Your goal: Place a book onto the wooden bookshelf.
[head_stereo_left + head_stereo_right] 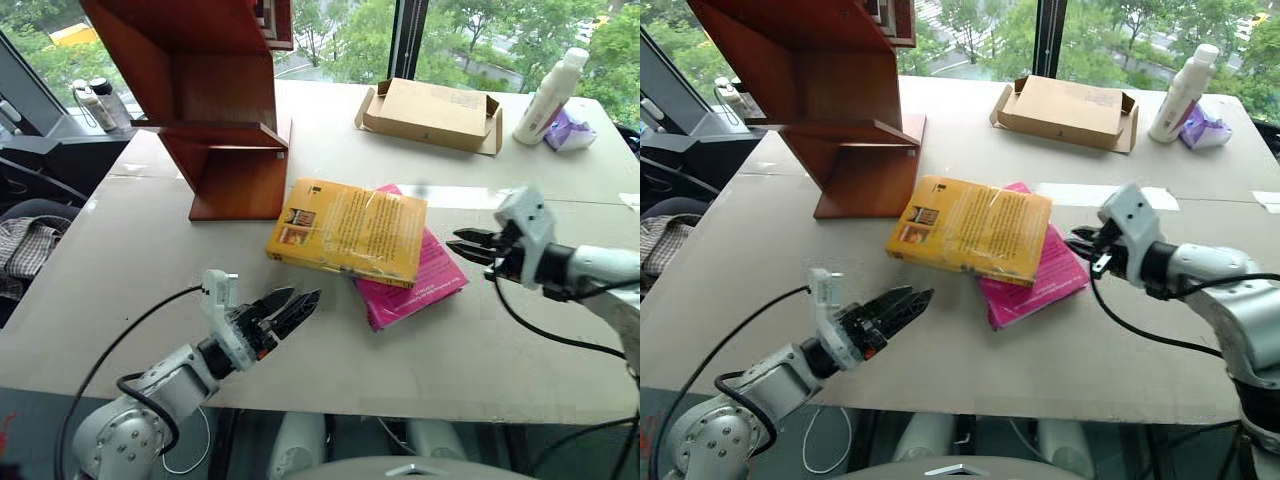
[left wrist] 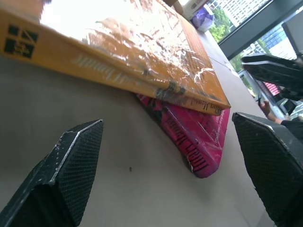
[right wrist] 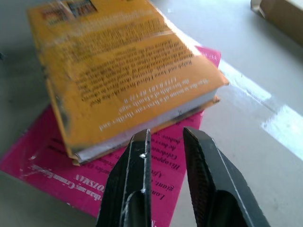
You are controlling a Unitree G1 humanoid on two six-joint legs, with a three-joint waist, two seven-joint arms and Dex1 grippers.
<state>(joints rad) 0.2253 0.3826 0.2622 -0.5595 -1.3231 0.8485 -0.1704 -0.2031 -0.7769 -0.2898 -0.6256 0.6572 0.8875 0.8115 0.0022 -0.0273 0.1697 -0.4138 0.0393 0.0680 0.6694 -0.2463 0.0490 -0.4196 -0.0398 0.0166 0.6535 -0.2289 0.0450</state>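
We take the book (image 1: pixel 346 230) as our landmark. It lies flat on the table (image 1: pixel 120 270), with its cover up and the small pictures at the corner toward the shelf. Under it lies a pink book (image 1: pixel 420 282), and the book covers most of it; the pink one sticks out at the side away from the shelf and at the near edge.

The bookshelf (image 1: pixel 215 100) stands beyond the book, near its pictured corner, but apart from it. We see no book on its lower ledges.

Our left gripper (image 1: pixel 288 306) hovers near the book, on the near side by the spine, and points toward it. Its fingers (image 2: pixel 71 170) stand wide apart, and nothing is between them. In the left wrist view we see the yellow spine with dark lettering close ahead.

Our right gripper (image 1: pixel 472 246) hangs just beside the book's far end from the shelf, over the edge of the pink book. Its fingers (image 3: pixel 135 182) have only a narrow gap, and they hold nothing.

Behind the book, well apart, lie a cardboard box (image 1: pixel 432 113) and a white bottle (image 1: pixel 550 95).
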